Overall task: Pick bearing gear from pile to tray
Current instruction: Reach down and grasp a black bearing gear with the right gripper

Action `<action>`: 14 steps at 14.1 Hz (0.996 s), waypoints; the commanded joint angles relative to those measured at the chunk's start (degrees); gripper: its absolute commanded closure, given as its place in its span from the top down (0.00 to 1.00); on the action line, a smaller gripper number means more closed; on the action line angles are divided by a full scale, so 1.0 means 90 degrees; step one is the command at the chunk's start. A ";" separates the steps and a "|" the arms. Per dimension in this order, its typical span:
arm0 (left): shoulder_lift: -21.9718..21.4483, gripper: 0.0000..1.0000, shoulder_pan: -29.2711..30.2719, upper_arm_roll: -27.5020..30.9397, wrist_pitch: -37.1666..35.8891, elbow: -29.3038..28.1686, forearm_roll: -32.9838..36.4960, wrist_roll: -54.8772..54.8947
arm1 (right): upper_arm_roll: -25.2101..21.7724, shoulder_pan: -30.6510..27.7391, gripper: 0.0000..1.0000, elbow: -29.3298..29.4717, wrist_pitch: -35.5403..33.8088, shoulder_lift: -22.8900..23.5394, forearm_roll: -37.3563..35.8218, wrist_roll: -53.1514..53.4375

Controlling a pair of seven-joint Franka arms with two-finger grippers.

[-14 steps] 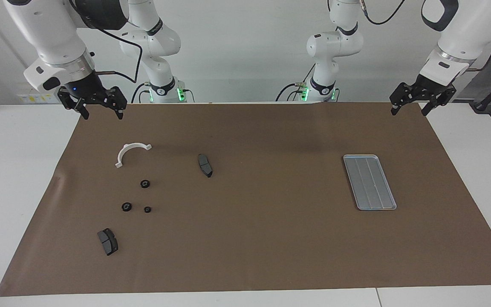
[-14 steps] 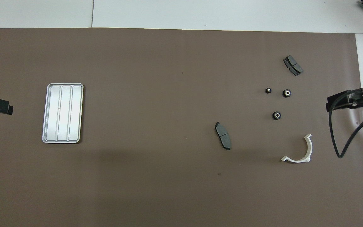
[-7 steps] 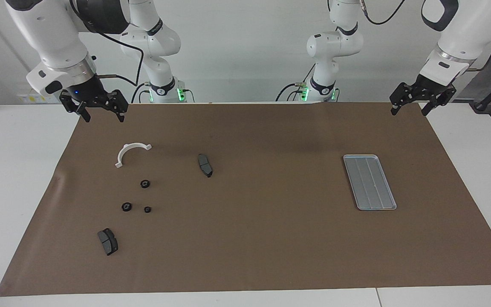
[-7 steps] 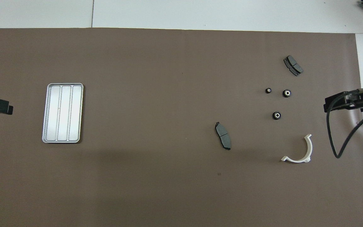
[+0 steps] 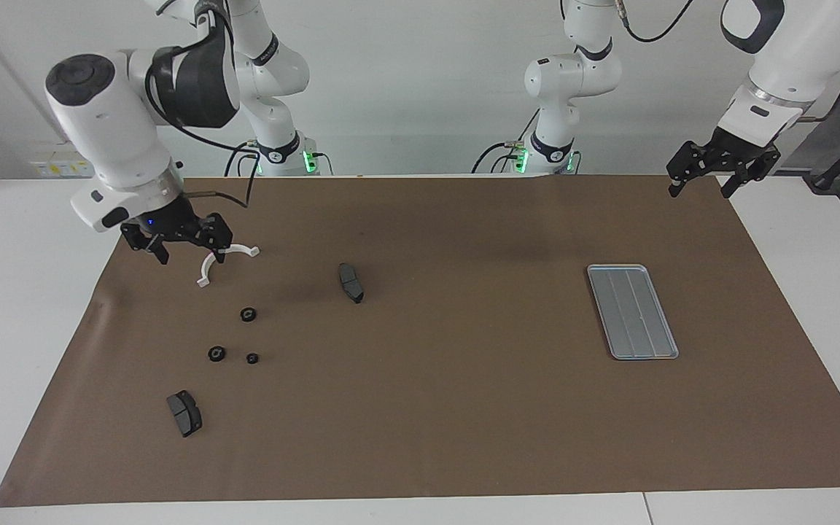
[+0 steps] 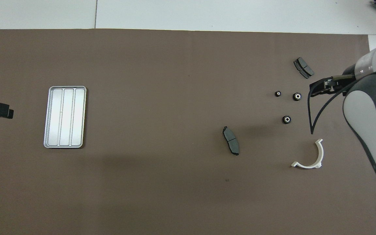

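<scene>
Three small black bearing gears (image 5: 248, 314) lie untouched on the brown mat (image 5: 464, 408), and what has changed in the last second is that the right gripper (image 5: 187, 248) has swung down from its high post at the mat's robot-side corner and now hangs lower, beside the gears, jaws spread wide and holding nothing. One gear sits just past the white half-ring bracket, farther from the robots; the other two (image 5: 216, 354) (image 5: 252, 358) lie a little farther on, side by side, with a black wedge pad (image 5: 184, 413) farther out again and a second pad (image 5: 351, 283) off toward the middle of the table. The overhead view shows the same arm now leaning in over that end of the mat (its cable loops just beside the gears (image 6: 286, 119)). I read this as the start of the approach: nothing has been gripped, so the whole pick is still to do. The tray (image 5: 664, 348) lies well apart from the working gripper, toward the left arm's end of the table, with nothing in it. The left gripper (image 5: 698, 187) waits, raised and spread open, above the mat's corner beside the tray's end, holding nothing.
</scene>
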 commanded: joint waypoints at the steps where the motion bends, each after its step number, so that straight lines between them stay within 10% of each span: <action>1: -0.0157 1.00 -0.0026 0.0006 -0.0011 -0.0146 0.0149 0.0049 | 0.0029 -0.0028 1.00 0.0035 0.0603 0.0530 0.0170 -0.0209; 8: -0.0157 1.00 -0.0026 0.0006 -0.0011 -0.0146 0.0149 0.0049 | 0.0048 0.0089 1.00 -0.1272 0.2819 0.0951 0.0170 -0.0395; 14: -0.0157 1.00 -0.0026 0.0006 -0.0011 -0.0146 0.0149 0.0049 | 0.0048 0.0109 1.00 -0.1323 0.3270 0.1410 0.0180 -0.0492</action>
